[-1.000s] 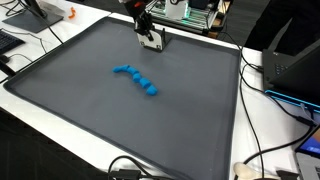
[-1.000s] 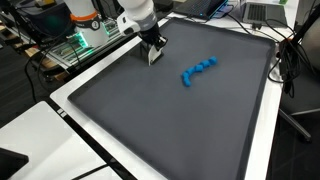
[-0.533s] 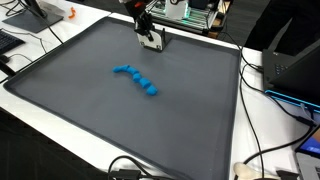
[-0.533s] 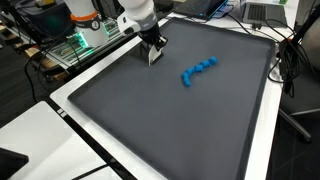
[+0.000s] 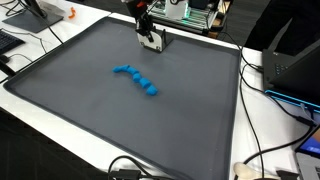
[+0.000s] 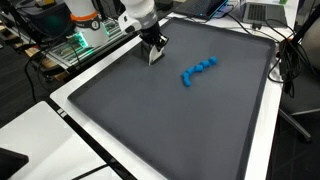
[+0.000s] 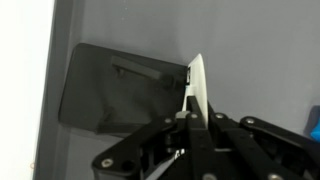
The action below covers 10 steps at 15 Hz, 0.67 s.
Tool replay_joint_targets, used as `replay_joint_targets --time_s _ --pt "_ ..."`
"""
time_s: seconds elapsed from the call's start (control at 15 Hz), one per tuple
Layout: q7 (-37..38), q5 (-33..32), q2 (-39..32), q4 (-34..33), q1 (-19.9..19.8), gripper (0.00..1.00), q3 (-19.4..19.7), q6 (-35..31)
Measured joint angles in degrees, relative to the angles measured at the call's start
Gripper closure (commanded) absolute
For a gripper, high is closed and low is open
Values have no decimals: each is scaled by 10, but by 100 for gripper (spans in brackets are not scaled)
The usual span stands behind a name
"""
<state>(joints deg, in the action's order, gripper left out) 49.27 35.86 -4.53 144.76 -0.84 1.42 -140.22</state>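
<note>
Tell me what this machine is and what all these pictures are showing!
It is a white robot arm that a person steers. Two pictures come from cameras standing outside the robot, looking at the table from different places. The third comes from a camera on the arm's wrist, looking past its fingers. A big dark grey mat covers the table. In its middle lies a bumpy bright blue string of beads. Near the mat's edge, away from the beads, the fingers pinch a thin white flat piece.
</note>
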Motion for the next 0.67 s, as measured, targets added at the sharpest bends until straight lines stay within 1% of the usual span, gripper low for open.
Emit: replay_joint_targets --time_s 0.27,0.33,0.4,0.47,0.53,0.6,0.67 --pt "-17 22 13 20 0 99 -3 -19" --pt "-20 27 16 24 0 94 -3 -21" --pt "-21 31 19 27 0 87 -3 -23" --pt "-21 34 19 30 0 86 -3 -23" --pt "-21 37 18 35 0 71 -3 -23" --pt "-23 41 16 39 0 59 -3 -25" --pt "-25 44 14 43 0 52 -3 -25"
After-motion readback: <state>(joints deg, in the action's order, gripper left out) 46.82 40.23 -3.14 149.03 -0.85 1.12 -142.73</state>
